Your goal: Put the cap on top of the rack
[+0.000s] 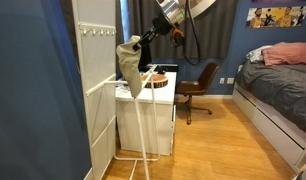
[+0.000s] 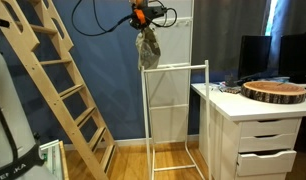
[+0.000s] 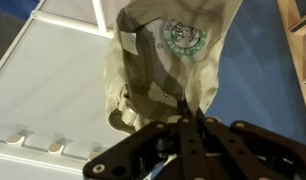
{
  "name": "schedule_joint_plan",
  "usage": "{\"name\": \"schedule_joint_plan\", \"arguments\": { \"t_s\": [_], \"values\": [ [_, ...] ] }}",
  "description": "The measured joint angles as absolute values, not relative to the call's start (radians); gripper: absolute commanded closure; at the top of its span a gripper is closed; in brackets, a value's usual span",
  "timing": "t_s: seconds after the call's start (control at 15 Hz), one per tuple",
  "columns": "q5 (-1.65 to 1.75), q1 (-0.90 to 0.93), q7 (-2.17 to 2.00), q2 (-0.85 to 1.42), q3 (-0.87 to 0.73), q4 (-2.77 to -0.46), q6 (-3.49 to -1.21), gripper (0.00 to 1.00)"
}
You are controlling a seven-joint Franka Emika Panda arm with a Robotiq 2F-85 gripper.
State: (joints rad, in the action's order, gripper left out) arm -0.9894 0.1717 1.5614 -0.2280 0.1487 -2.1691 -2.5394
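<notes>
My gripper (image 3: 190,118) is shut on a beige cap (image 3: 168,60) with a green round logo, which hangs from the fingers. In both exterior views the cap (image 1: 130,62) (image 2: 147,45) dangles in the air just above the top bar of the white metal rack (image 1: 143,110) (image 2: 175,110). The gripper (image 1: 145,42) (image 2: 140,22) sits right above the cap. In the wrist view the rack's white bar (image 3: 98,15) shows beyond the cap.
A white cabinet (image 1: 153,105) (image 2: 258,130) with a round wooden slab (image 2: 276,90) stands beside the rack. A wooden ladder (image 2: 63,80) leans against the blue wall. A white panel (image 1: 93,80), a brown chair (image 1: 198,90) and a bed (image 1: 278,95) are nearby.
</notes>
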Motion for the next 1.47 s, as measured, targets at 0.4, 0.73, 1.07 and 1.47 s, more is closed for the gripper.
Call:
{"name": "schedule_joint_plan", "arguments": {
  "t_s": [0.4, 0.73, 1.07, 1.47],
  "values": [
    [-1.174, 0.173, 1.709, -0.183, 0.089, -2.105, -2.520, 0.99],
    [-1.432, 0.173, 1.891, -0.093, 0.083, -2.012, -2.504, 0.99],
    [-1.633, 0.174, 2.011, -0.013, 0.118, -1.880, -2.571, 0.99],
    [-1.824, 0.177, 2.251, 0.128, 0.135, -1.739, -2.650, 0.99]
  ]
}}
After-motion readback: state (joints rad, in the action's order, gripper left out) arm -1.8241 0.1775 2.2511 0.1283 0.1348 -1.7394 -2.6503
